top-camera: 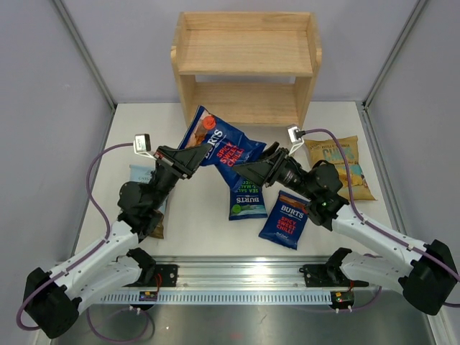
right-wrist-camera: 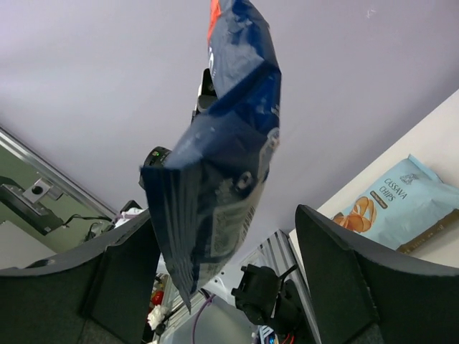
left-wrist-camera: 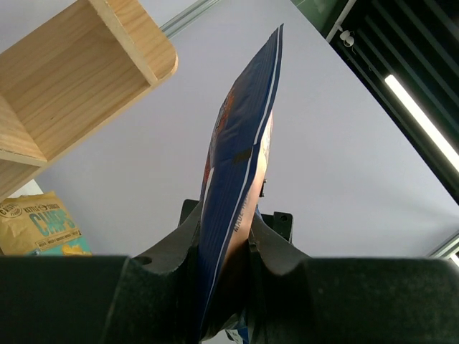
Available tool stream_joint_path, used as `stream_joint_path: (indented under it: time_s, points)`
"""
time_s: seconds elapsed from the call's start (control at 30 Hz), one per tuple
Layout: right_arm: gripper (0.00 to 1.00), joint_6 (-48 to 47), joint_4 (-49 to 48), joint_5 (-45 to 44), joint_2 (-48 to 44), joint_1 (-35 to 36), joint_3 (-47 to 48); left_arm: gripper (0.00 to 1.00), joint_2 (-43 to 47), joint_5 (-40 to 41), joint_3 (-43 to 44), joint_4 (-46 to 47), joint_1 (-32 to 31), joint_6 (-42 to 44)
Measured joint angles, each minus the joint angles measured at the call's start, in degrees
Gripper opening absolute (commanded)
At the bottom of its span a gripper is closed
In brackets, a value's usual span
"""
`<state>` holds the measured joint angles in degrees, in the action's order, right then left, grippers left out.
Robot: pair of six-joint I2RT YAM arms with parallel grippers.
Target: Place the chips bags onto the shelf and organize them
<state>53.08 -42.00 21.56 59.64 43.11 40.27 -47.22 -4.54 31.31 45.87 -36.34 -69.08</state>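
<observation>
Your left gripper (top-camera: 195, 156) is clamped on the red-label Burts bag (top-camera: 223, 144), pinching it at one edge. In the left wrist view the bag (left-wrist-camera: 240, 172) runs edge-on up from between the pressed-in fingers (left-wrist-camera: 276, 251). The bag is held up off the table (top-camera: 194, 230), in front of the shelf (top-camera: 244, 65) and not on it, in the space between your two arms. Your right gripper (top-camera: 248, 164) is at the bag's other end with its jaws wide apart. In the right wrist view the bag (right-wrist-camera: 229, 165) hangs down between the two fingers (right-wrist-camera: 358, 272), with a clear gap on one side; on the other side you cannot tell whether it touches. So only the left gripper has a grip on it. The other four bags lie flat on the table. The green-label Burts bag (top-camera: 248, 201) is centre, just under the right gripper. The second red-label Burts bag (top-camera: 284, 219) is just beside it, nearer your bases. The yellow bag (top-camera: 338, 165) is off to the right, partly under the right arm. The pale blue bag (top-camera: 138, 175) is on the left, mostly hidden under the left arm, and it also shows in the right wrist view (right-wrist-camera: 391, 208).
</observation>
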Motion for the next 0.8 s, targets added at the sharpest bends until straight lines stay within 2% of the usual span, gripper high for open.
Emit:
stream_joint_path:
  time_s: [0.1, 0.2, 0.3, 0.37, 0.5, 0.63, 0.8]
  points:
    - [0.86, 0.3, -1.1, -0.6, 0.3, 0.0, 0.3, 0.0, -0.6, -0.4, 0.0, 0.1, 0.0, 0.0]
    - [0.83, 0.4, -1.3, -1.4, 0.2, 0.0, 0.4, 0.0, -1.0, -1.0, 0.0, 0.1, 0.0, 0.0]
    - [0.67, 0.6, -1.1, -1.9, 0.1, 0.0, 0.7, 0.0, -1.8, -2.0, 0.0, 0.5, 0.0, 0.0]
    - [0.5, 0.5, -0.6, -2.2, 0.1, 0.0, 1.0, 0.0, -2.7, -2.8, 0.0, 0.8, 0.0, 0.0]
    - [0.3, 0.2, 1.7, -2.6, -0.2, 0.0, 1.2, 0.0, -3.6, -4.3, 0.7, 0.4, 0.0, 0.5]
    - [0.2, -1.1, 6.7, -1.7, -2.2, -0.4, 1.7, 0.0, -3.7, -8.9, 2.0, -1.0, 2.2, 1.3]
    - [0.18, -2.4, 11.9, 0.4, -6.0, -1.3, 1.7, 0.0, -7.3, -20.7, 5.8, -1.1, 6.3, 0.2]
